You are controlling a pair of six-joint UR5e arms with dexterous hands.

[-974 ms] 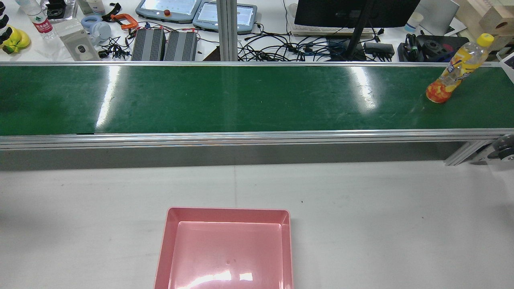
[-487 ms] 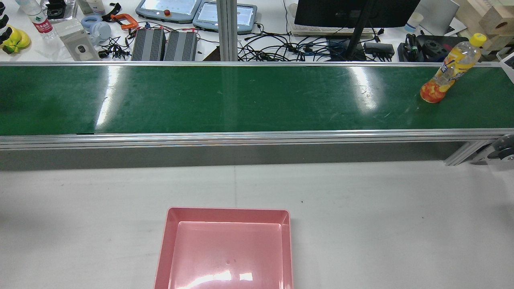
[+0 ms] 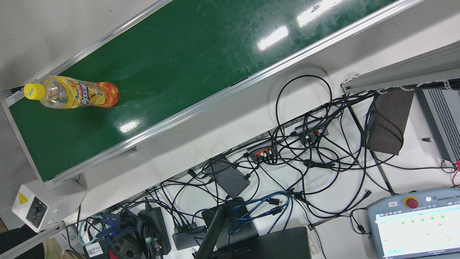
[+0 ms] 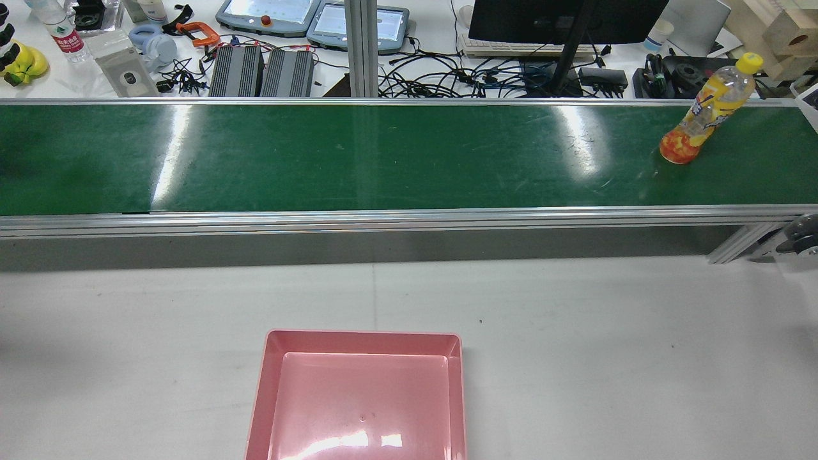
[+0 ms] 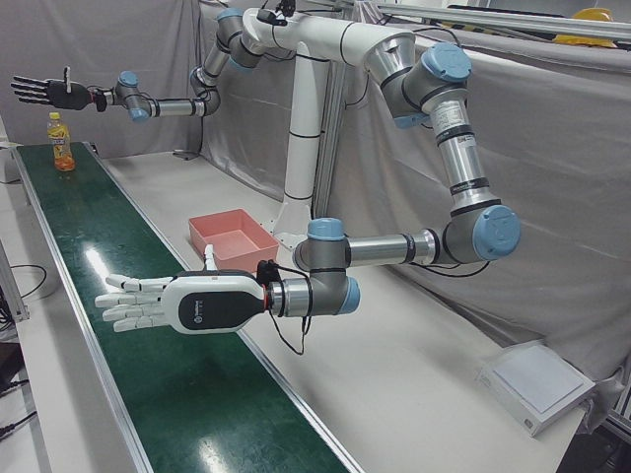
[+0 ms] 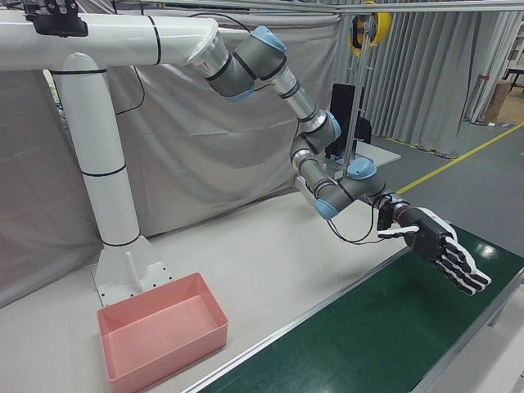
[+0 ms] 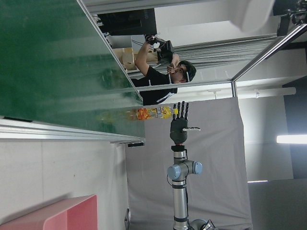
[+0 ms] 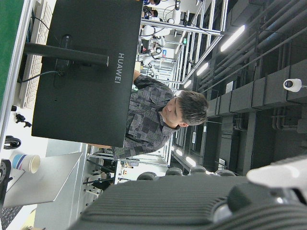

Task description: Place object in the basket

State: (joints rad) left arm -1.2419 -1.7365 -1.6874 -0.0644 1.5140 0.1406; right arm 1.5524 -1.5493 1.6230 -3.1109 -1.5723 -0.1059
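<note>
Right hand (image 5: 44, 92) is released: fingers straight and spread, nothing in it, held out level at the far end of the belt (image 4: 383, 153). The bottle (image 4: 702, 118) stands upright on the belt, below this hand and near it, not touching. It has a yellow cap and an orange-yellow label, and the lower part looks red-orange. Left hand (image 5: 163, 303) is also released, flat with fingers apart, empty, hovering over the belt's near edge at the other end, well apart from the bottle. The pink basket (image 4: 361, 342) sits on the white table (image 4: 607, 358) behind both hands, on the robot's side of the belt, roughly between them and closer to the left hand; nothing is in it. A monitor (image 8: 86, 72) fills the right hand view, with a person (image 8: 158, 120) behind it. Cables (image 3: 305, 151) lie on the desk beyond the belt.
</note>
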